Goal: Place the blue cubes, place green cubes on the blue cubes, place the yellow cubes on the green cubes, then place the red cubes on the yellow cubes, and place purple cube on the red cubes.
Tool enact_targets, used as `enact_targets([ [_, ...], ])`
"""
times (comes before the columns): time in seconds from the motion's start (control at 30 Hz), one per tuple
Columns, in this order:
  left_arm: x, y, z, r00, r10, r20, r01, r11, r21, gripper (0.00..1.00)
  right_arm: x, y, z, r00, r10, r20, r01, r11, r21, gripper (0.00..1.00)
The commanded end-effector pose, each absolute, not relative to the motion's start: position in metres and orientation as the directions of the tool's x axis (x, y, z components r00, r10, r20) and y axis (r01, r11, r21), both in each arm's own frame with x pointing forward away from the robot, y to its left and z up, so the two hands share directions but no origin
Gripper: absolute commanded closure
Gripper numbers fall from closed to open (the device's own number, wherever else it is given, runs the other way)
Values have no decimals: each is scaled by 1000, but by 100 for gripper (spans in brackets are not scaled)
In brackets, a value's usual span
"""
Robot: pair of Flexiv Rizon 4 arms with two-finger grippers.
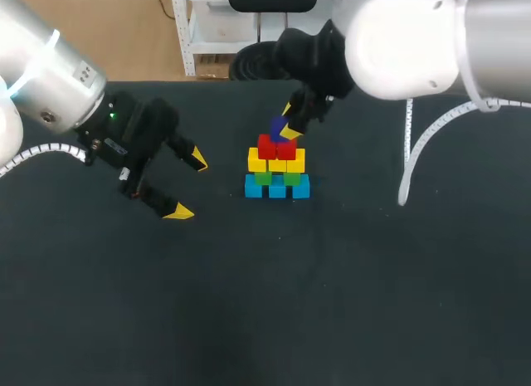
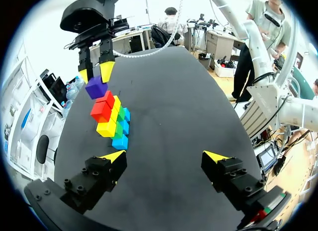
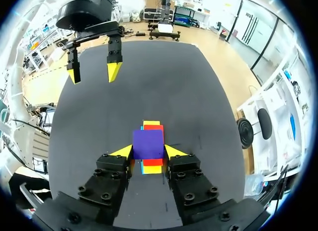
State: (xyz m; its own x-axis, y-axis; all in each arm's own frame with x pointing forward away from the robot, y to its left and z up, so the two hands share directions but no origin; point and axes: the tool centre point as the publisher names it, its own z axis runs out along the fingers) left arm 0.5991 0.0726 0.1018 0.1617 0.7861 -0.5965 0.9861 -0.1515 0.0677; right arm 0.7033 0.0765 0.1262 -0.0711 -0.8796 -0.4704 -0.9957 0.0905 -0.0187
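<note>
Your right gripper [image 3: 148, 150] has its fingers clamped on the purple cube [image 3: 148, 144] from two sides, holding it just over the red cubes [image 1: 277, 147]; you cannot tell whether it touches them. Below the red cubes sit the yellow cubes [image 1: 276, 162], then the green cubes [image 1: 277, 178], then the blue cubes [image 1: 277, 187] on the black table [image 1: 373, 303]. The stack stands nearer the table's far edge than its near one. Your left gripper [image 2: 164, 155] hangs with its fingers wide apart, holding nothing, well apart from the stack on its left.
</note>
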Motion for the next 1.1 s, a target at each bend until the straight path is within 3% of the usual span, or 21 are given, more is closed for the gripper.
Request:
enact_targets([
  [0.03,599,73,102,163,787,-596,986,-152,68,0,707,80,123,-74,-882,-465,-996,90,-11,100],
  [1.1,599,73,102,163,787,-596,986,-152,68,0,710,82,116,-92,-890,-446,-995,102,1,100],
])
